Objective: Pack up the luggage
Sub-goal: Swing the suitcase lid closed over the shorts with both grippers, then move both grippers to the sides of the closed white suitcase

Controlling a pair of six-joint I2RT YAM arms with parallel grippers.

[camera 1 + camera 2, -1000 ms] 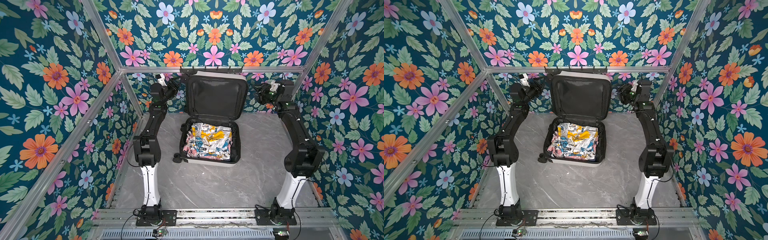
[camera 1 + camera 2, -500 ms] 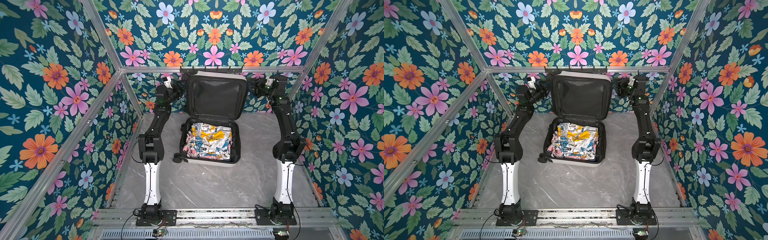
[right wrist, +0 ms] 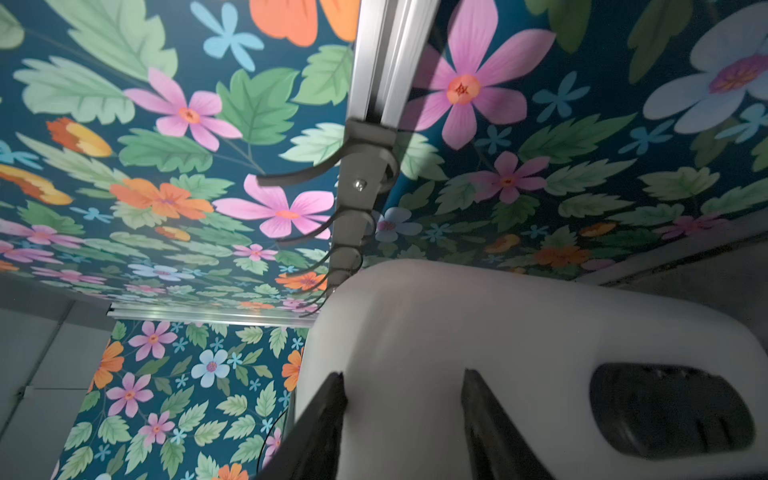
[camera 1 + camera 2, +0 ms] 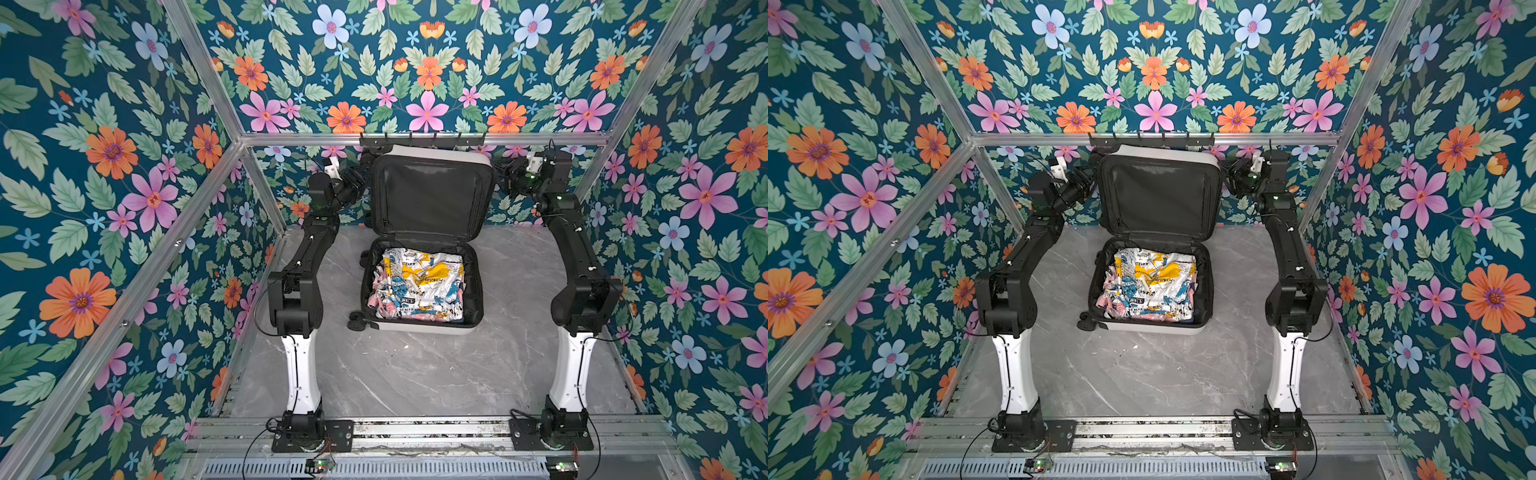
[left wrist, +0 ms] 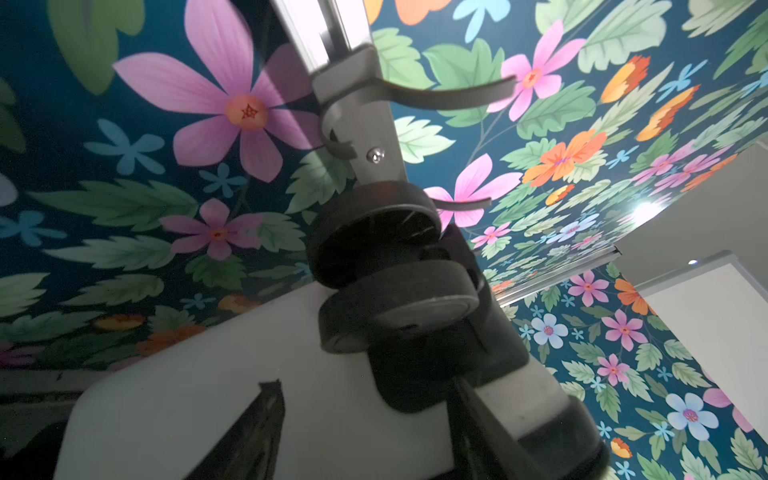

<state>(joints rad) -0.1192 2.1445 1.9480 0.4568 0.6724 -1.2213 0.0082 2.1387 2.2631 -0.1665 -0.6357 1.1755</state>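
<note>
The white luggage (image 4: 424, 329) lies open on the floor, its black-lined lid (image 4: 1158, 199) upright against the back wall. A yellow-white printed bag (image 4: 419, 282) fills the base. My left gripper (image 4: 360, 173) reaches behind the lid's upper left corner. In the left wrist view it (image 5: 365, 386) is open, fingers spread over the white shell (image 5: 199, 399) beside a black wheel (image 5: 399, 316). My right gripper (image 4: 505, 173) is behind the upper right corner. In the right wrist view it (image 3: 403, 374) is open, with the white shell (image 3: 457, 324) showing between its fingers.
A black coat-hook rail (image 4: 419, 139) runs along the metal bar just above the lid, close over both grippers (image 5: 365, 124) (image 3: 361, 174). Floral walls close in the back and both sides. Bare grey marble floor (image 4: 415, 374) stretches in front of the suitcase.
Both grippers have moved inward from beside the lid to behind its top corners. The lid has tipped slightly forward and the bag has shifted slightly with the suitcase.
</note>
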